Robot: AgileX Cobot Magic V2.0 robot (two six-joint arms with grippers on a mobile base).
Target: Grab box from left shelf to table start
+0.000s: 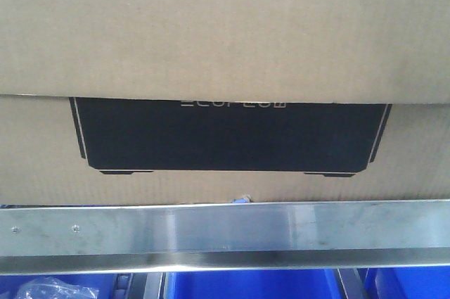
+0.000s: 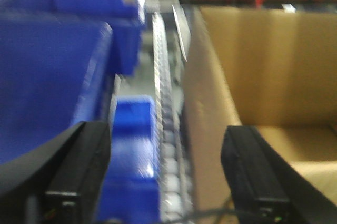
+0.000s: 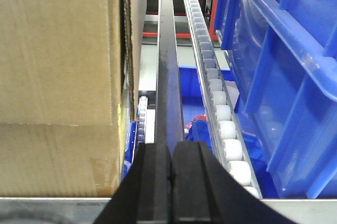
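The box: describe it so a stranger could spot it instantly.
Find the shelf with the long shiny steel front rail. Above that rail sits the box, wide brown corrugated cardboard filling the view. Its black printed panel with thin white outline sets it apart from the blue plastic bins below the rail.

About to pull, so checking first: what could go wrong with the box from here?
1. The rail runs across the front below the box; a low pull could catch the box's bottom edge on it.
2. The right gripper is shut beside the box, not gripping it, so it may only push and slip.
3. The left gripper is open between box and blue bins; it might snag a bin, and that view is blurred.
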